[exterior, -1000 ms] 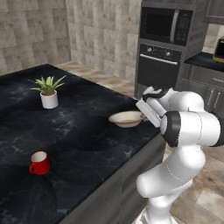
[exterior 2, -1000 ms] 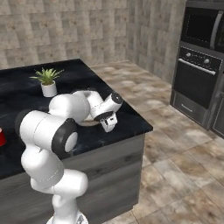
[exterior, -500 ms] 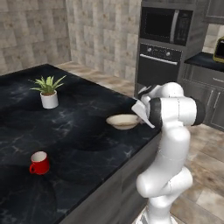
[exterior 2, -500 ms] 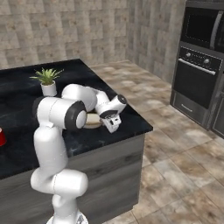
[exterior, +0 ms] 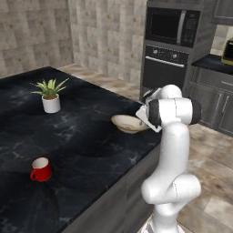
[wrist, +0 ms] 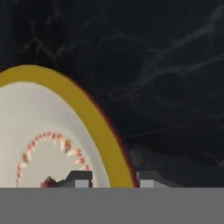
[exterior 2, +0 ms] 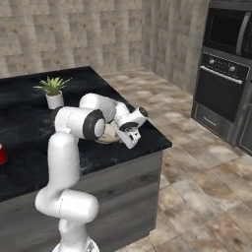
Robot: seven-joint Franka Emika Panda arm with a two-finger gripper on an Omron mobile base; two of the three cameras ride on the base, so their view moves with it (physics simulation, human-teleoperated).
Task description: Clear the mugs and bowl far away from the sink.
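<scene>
The end effector (wrist: pixel 111 178) is positioned at the right edge of the bowl (exterior: pixel 129 123). In the hand view, its two dark fingertips (wrist: pixel 80 178) straddle the bowl's tan-orange rim, one over the cream interior and one over the dark stone outside it. The jaws stand slightly apart with the rim in the gap; contact with the rim cannot be determined.

The bowl sits tilted on the black marbled surface (exterior: pixel 82 136), close to the corner nearest the oven (exterior: pixel 164 68). A reddish ring mark is visible in the bowl's centre in the hand view. In the right base view, the white arm reaches across the bowl and hides most of it.

The red mug (exterior: pixel 40 169), white inside with its handle to the left, stands upright well apart from the bowl, toward the near side of the surface. A white pot with a green plant (exterior: pixel 50 96) stands farther back on the surface.
</scene>
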